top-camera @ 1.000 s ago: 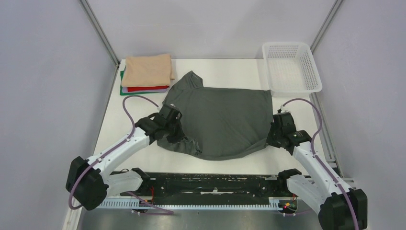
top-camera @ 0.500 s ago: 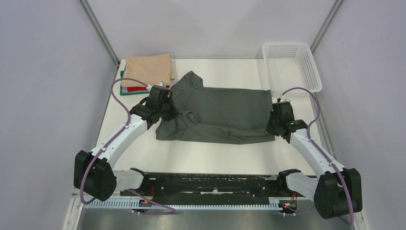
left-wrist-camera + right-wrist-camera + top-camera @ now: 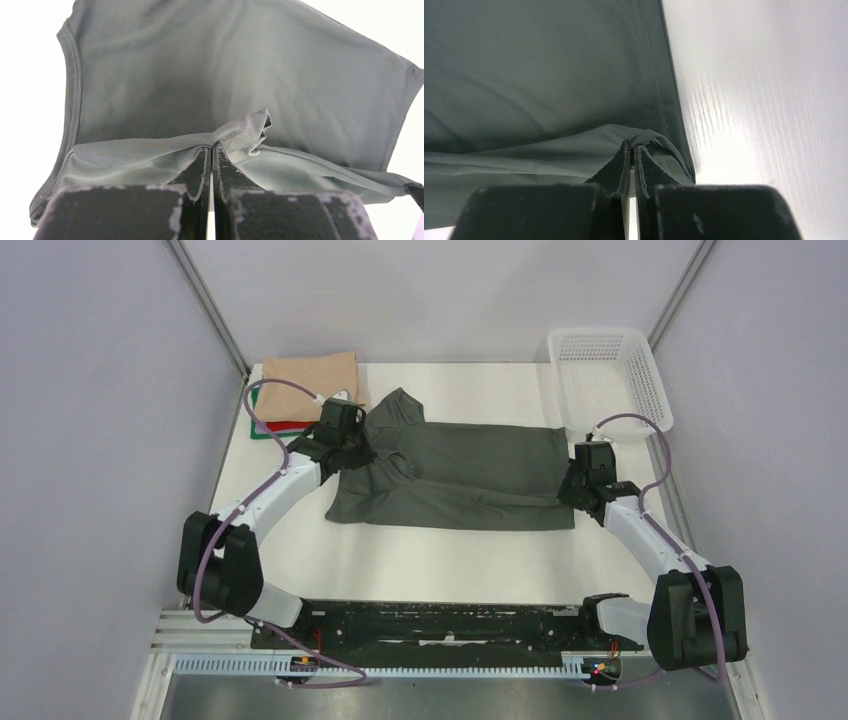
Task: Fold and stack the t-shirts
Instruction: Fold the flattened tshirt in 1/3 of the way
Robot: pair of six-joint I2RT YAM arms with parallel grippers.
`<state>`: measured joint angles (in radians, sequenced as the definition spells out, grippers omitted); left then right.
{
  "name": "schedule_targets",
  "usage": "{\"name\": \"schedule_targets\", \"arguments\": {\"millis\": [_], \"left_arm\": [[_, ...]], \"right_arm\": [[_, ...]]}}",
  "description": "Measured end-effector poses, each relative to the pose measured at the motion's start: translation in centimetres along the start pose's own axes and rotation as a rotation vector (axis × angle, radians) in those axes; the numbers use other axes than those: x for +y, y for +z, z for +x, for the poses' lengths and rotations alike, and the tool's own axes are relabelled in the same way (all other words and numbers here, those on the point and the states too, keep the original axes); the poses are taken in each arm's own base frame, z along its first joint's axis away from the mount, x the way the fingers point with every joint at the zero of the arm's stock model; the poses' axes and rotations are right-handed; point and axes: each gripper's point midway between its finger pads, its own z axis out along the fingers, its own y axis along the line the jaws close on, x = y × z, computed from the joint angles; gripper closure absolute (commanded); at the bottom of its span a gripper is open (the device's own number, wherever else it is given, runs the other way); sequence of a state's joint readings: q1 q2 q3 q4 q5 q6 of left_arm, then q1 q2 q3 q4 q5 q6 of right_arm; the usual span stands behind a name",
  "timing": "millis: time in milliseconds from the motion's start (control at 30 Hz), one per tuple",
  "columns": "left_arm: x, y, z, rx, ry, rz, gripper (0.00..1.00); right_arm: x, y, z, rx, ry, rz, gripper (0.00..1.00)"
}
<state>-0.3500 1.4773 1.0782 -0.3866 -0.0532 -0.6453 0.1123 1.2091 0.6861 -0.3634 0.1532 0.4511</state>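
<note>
The dark charcoal-grey t-shirt [image 3: 460, 475] lies spread on the white table, its near part being folded up to about the middle. My left gripper [image 3: 362, 452] is shut on a bunched edge of the shirt [image 3: 240, 132] at its left end. My right gripper [image 3: 572, 490] is shut on a pinch of the shirt's hem [image 3: 639, 136] at its right end. A stack of folded shirts sits at the back left: tan/peach [image 3: 305, 380] on top, red [image 3: 285, 426] and green [image 3: 258, 430] edges below.
A white plastic lattice basket [image 3: 608, 380] stands at the back right. Bare white table [image 3: 440, 560] lies between the shirt and the arm bases. Grey walls close in the left and right sides.
Both grippers have carried the shirt's near edge away from the bases and up to about the middle, so the shirt now lies partly folded and narrower front to back.
</note>
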Motion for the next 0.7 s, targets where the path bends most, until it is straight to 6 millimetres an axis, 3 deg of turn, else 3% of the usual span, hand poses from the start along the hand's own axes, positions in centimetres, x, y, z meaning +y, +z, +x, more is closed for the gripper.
{"name": "schedule_targets", "arguments": {"millis": [133,167,233,267,333,400,433,467,500,600,700], "left_arm": [[0.1,1.8,-0.7,0.008,0.004,-0.017,0.97],[0.4,2.3,-0.7,0.015,0.007,-0.025,0.93],[0.9,3.4,-0.7,0.029,0.01,-0.043,0.76],[1.1,3.9,-0.8,0.035,0.013,-0.052,0.74],[1.3,5.2,-1.2,0.045,0.011,-0.067,0.55],[1.4,6.4,-2.0,0.044,0.011,-0.076,0.1],[1.4,6.9,-2.6,0.04,0.014,-0.08,0.01],[1.3,7.3,-3.2,0.035,0.013,-0.082,0.0],[1.2,7.6,-3.7,0.027,0.011,-0.081,0.0],[1.0,7.4,-4.9,0.008,0.002,-0.074,0.0],[1.0,6.8,-4.8,0.005,-0.001,-0.064,0.0]], "right_arm": [[0.6,0.7,-1.3,-0.046,-0.007,-0.026,0.91],[0.8,1.0,-1.5,-0.054,-0.015,-0.03,0.88],[0.8,1.7,-1.5,-0.054,-0.026,-0.028,0.69],[0.8,2.1,-1.4,-0.05,-0.031,-0.022,0.61],[0.5,2.9,-1.4,-0.04,-0.038,0.0,0.49],[0.2,3.4,-1.8,-0.049,-0.043,0.025,0.35],[0.2,3.5,-2.1,-0.057,-0.048,0.033,0.19],[0.3,3.4,-2.6,-0.069,-0.049,0.034,0.05],[0.5,3.3,-3.2,-0.085,-0.055,0.028,0.02],[1.5,2.4,-4.6,-0.13,-0.065,-0.02,0.02],[2.6,1.1,-4.8,-0.155,-0.078,-0.101,0.02]]}}
